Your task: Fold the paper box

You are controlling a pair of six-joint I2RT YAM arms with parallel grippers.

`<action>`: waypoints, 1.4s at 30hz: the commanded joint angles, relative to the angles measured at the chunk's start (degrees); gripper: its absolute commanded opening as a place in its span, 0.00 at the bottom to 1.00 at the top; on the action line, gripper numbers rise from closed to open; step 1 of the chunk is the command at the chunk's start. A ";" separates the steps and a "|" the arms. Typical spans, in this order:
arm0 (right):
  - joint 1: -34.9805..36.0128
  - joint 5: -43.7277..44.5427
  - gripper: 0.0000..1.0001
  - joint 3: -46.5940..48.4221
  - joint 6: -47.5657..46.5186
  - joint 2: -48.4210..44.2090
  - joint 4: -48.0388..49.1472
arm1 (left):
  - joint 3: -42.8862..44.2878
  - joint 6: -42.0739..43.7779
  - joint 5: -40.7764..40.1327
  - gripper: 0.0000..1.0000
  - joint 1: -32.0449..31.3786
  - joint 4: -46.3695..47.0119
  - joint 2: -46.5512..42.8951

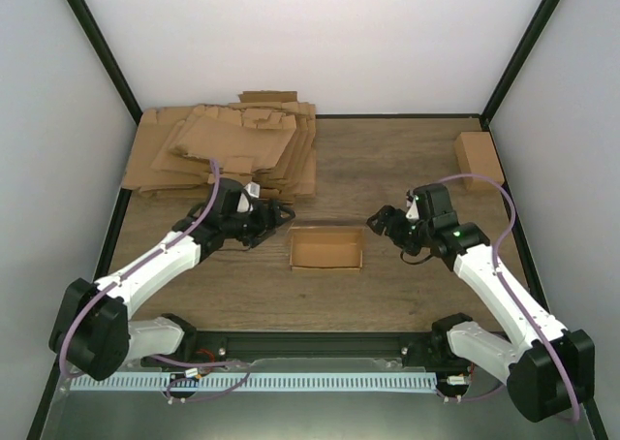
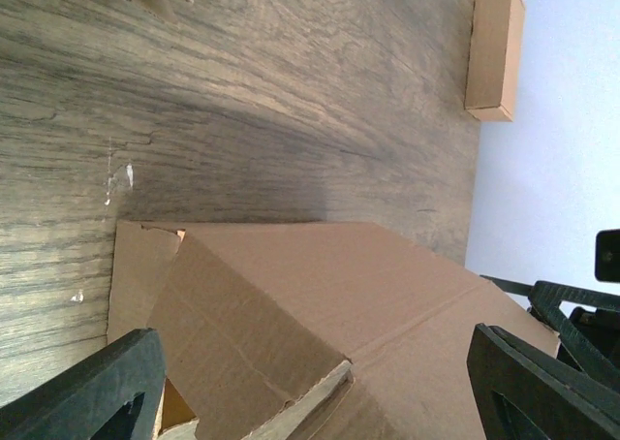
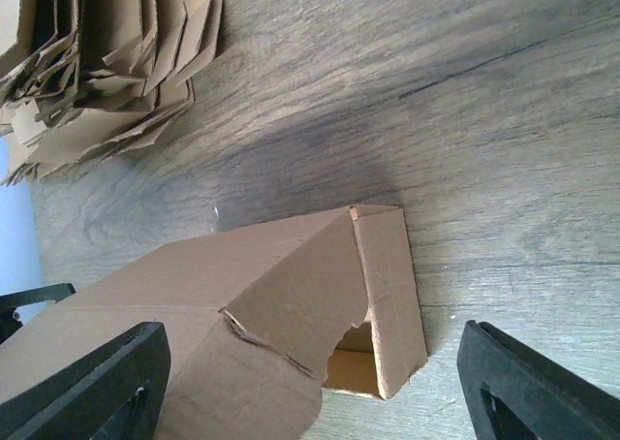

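The paper box (image 1: 326,248) stands as a small brown open-topped carton at the middle of the table. My left gripper (image 1: 282,213) hovers just off its far left corner, open and holding nothing. In the left wrist view the paper box (image 2: 339,304) fills the space below the wide-apart fingers (image 2: 87,392), with one end flap tilted inward. My right gripper (image 1: 374,222) is open beside the carton's far right corner. The right wrist view has the paper box (image 3: 242,304) between the spread fingers (image 3: 542,382), its end flap leaning over an open end.
A thick heap of flat cardboard sheets (image 1: 232,149) lies at the back left, also seen in the right wrist view (image 3: 107,62). A closed small carton (image 1: 479,156) sits at the back right by the wall (image 2: 496,52). Dark frame rails border the table.
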 commanded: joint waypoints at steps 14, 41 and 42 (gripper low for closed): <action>-0.46 -13.11 0.82 -2.78 9.47 2.74 10.75 | -2.80 -8.75 6.18 0.87 -0.30 11.95 3.71; -0.09 -14.32 0.74 -7.97 10.55 3.87 13.65 | -2.82 -16.03 2.95 0.73 -8.53 18.04 8.09; -0.09 -13.52 0.74 -7.94 9.89 3.58 13.27 | -2.81 -15.60 2.78 0.72 -8.78 17.48 8.12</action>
